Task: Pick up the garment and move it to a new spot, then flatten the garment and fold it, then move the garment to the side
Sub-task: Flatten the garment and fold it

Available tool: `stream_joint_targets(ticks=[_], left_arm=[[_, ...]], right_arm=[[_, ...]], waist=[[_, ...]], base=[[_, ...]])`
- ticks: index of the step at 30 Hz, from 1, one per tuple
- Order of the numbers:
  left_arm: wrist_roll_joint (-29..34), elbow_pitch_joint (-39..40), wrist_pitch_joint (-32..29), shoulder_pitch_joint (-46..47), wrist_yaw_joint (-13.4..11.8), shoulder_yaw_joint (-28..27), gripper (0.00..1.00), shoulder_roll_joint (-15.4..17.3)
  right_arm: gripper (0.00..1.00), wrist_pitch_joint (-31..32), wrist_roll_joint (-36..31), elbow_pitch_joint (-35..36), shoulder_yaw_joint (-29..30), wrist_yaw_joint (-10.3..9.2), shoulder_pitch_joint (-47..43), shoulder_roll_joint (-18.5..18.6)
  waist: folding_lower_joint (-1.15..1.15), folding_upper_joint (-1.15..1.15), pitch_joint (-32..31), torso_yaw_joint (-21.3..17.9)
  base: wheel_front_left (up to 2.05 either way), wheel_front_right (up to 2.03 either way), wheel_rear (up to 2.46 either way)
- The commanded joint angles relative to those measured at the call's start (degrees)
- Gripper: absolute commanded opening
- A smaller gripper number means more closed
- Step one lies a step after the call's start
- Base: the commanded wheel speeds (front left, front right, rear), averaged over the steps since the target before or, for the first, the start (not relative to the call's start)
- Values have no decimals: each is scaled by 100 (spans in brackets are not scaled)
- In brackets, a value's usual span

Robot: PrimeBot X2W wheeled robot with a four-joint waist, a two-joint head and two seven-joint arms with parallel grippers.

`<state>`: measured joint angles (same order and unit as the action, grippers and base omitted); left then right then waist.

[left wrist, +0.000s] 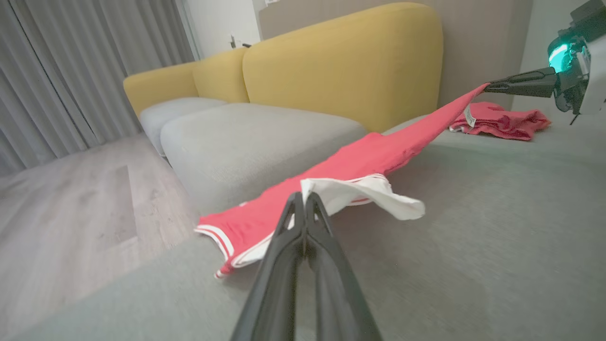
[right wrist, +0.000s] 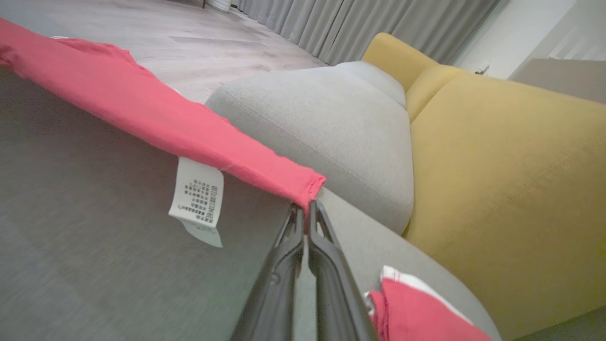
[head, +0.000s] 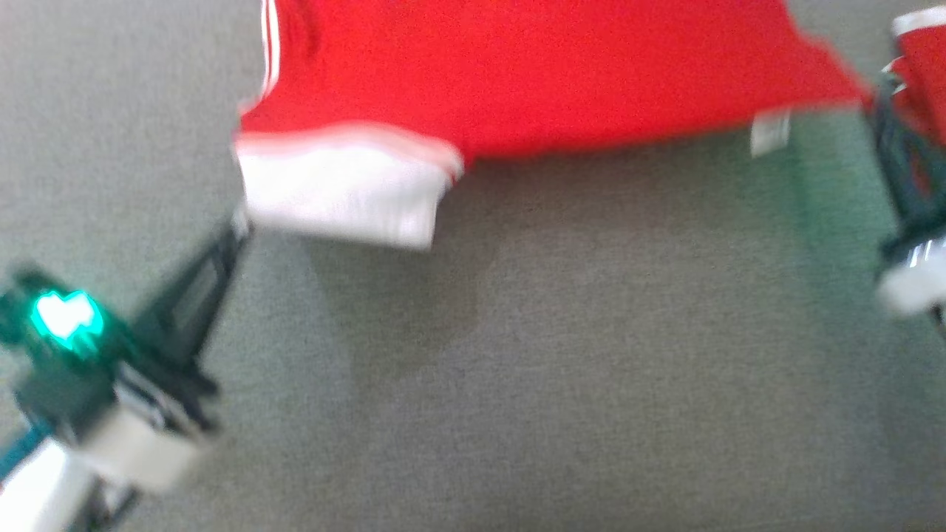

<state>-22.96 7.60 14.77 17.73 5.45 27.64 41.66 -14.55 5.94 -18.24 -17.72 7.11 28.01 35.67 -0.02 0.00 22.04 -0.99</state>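
Observation:
The garment [head: 517,74] is a red shirt with a white sleeve cuff [head: 340,192], held stretched just above a grey sofa seat [head: 591,355]. My left gripper [head: 240,225] is shut on the white sleeve edge; in the left wrist view its tips [left wrist: 303,199] pinch that cloth while the garment [left wrist: 350,161] runs away towards my right gripper [left wrist: 490,86]. My right gripper [right wrist: 305,208] is shut on a red hem corner of the garment [right wrist: 165,123], and a white care label [right wrist: 199,199] hangs below the hem. The head view is blurred.
A second red and white cloth heap [left wrist: 502,121] lies on the seat near my right gripper. Yellow sofa backs [left wrist: 350,61] rise behind the grey cushions [left wrist: 255,137]. Wood floor [left wrist: 71,203] and grey curtains [left wrist: 57,71] lie beyond the seat's edge.

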Motion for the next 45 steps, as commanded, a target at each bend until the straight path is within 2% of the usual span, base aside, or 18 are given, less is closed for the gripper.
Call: stream_joint_targets(ticks=[1, 5, 9, 12, 16, 20, 25, 30, 38, 45], left_arm=[[15, 204, 22, -148, -35, -373, 0, 146], [-18, 260, 22, -1100, -16, -423, 0, -28], [-187, 403, 22, -1888, 53, -468, 0, -65], [-336, 621, 22, -2266, 106, -517, 0, 18], [-448, 816, 22, -2266, 150, -658, 0, 88], [-401, 774, 22, -1755, 181, -604, 0, 203], [-425, 458, 7, -684, 198, -439, 0, 299], [-460, 81, -56, 515, 201, -40, 0, 467], [-602, -757, -123, 2335, 202, 525, 0, 597], [-775, -1444, -95, 3214, 203, 987, 0, 590]], right_arm=[[0, -43, 7, 273, 127, 37, -420, 142], [0, -44, -91, 652, 531, 37, -1524, 25], [0, -44, -170, 1019, 941, 37, -2391, -108], [0, -17, -183, 1242, 1078, 37, -2766, -151], [0, 80, -110, 1335, 1131, 37, -2810, -177], [0, 217, -41, 1315, 1054, 37, -2515, -207], [0, 379, 5, 1147, 875, 37, -1873, -246], [0, 468, 54, 835, 614, 37, -1114, -234], [0, 334, 182, 14, 79, 37, 96, -141], [0, 157, 269, -671, -313, 37, 900, -229]], waist=[[2, 0, -261, -54], [2, 0, -490, -77], [2, 0, -645, -133], [2, 0, -692, -167], [2, 0, -665, -178], [2, 0, -469, -193], [2, 0, -124, -229], [2, 0, 222, -257], [2, 0, 690, -271], [2, 0, 947, -314]], base=[[0, 0, 0], [0, 0, 0], [0, 0, 0], [0, 0, 0], [0, 0, 0], [0, 0, 0], [0, 0, 0], [0, 0, 0], [0, 0, 0], [0, 0, 0]])
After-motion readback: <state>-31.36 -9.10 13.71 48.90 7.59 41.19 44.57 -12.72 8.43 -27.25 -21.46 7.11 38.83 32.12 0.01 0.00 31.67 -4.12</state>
